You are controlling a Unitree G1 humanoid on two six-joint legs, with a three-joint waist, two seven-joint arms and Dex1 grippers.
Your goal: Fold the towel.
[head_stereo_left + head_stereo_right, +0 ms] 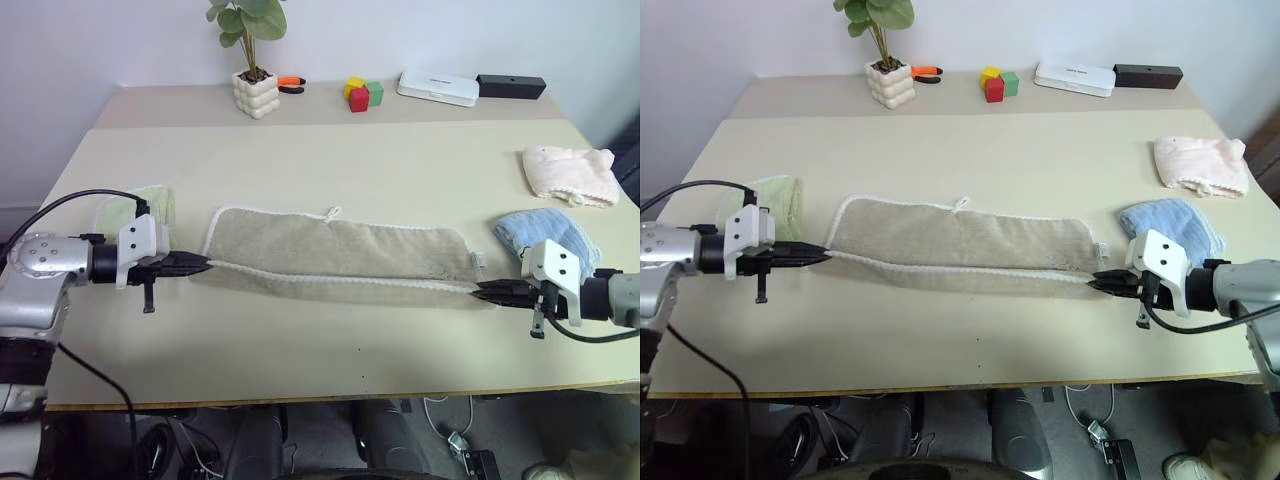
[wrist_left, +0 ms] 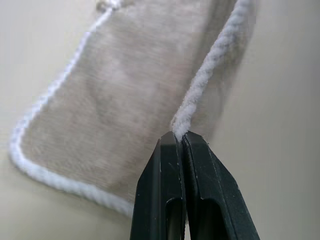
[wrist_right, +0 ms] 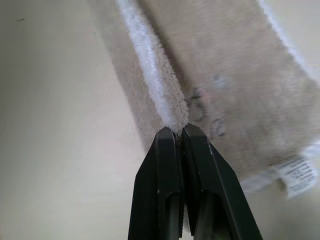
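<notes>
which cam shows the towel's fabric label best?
Right wrist view: the label sits close up at the corner of the towel, with printed lines visible, beside the right end effector pinching the white edging. Both eye views show it as a tiny white tab. The left wrist view looks at the opposite end.

Soft, even daylight is falling across the worktop [image 1: 400,170], leaving it bright and free of glare. Faint, diffuse shadows are lying just under the left pincer [image 1: 205,264] and the right pincer [image 1: 480,290]. In the wrist views, the towel [image 2: 125,90] is staying fairly sharp near the fingertips [image 2: 172,145] and is blurring beyond them; its white edging [image 3: 150,75] is looking soft.
</notes>
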